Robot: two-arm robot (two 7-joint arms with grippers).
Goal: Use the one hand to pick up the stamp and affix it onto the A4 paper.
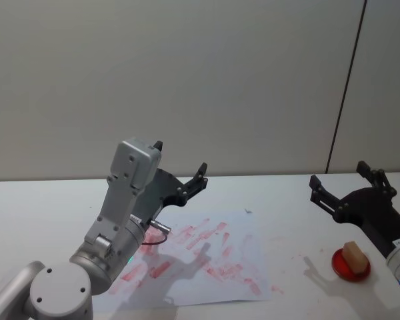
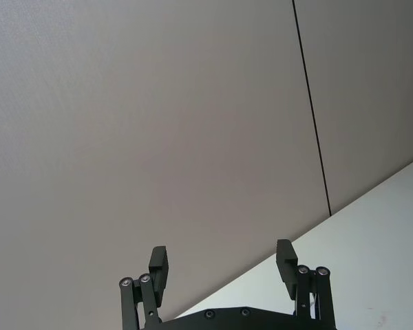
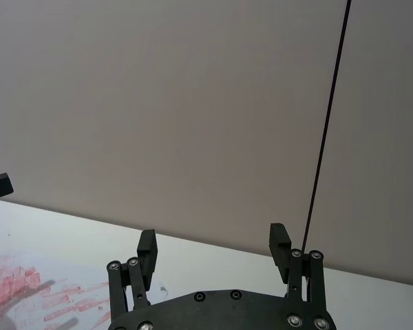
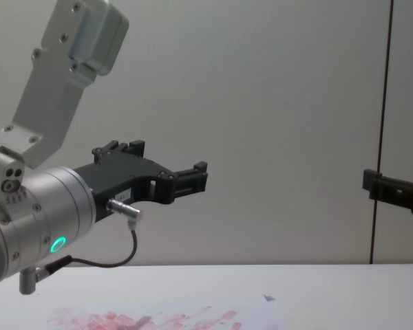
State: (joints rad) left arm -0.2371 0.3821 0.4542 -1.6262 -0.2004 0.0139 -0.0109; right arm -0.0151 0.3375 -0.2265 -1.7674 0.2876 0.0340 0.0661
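The stamp point(image 1: 353, 253), a small light-brown wooden block, sits on a round red ink pad point(image 1: 351, 265) at the right of the table. My right gripper point(image 1: 339, 175) hovers open above and just behind it, raised off the table and empty point(image 3: 213, 235); its tip enters the chest view from the right point(image 4: 384, 184). The A4 paper point(image 1: 213, 263) lies mid-table, smeared with red-pink blotches point(image 4: 151, 320) point(image 3: 24, 289). My left gripper point(image 1: 180, 160) is held high over the paper's left part, open and empty point(image 2: 221, 251) point(image 4: 189, 175).
A white tabletop point(image 1: 293, 220) runs back to a plain grey wall with a dark vertical seam point(image 1: 345, 87). A small grey-blue mark point(image 1: 248, 212) sits at the paper's far right corner. The left arm's silver body point(image 1: 113, 233) rises over the paper's near left side.
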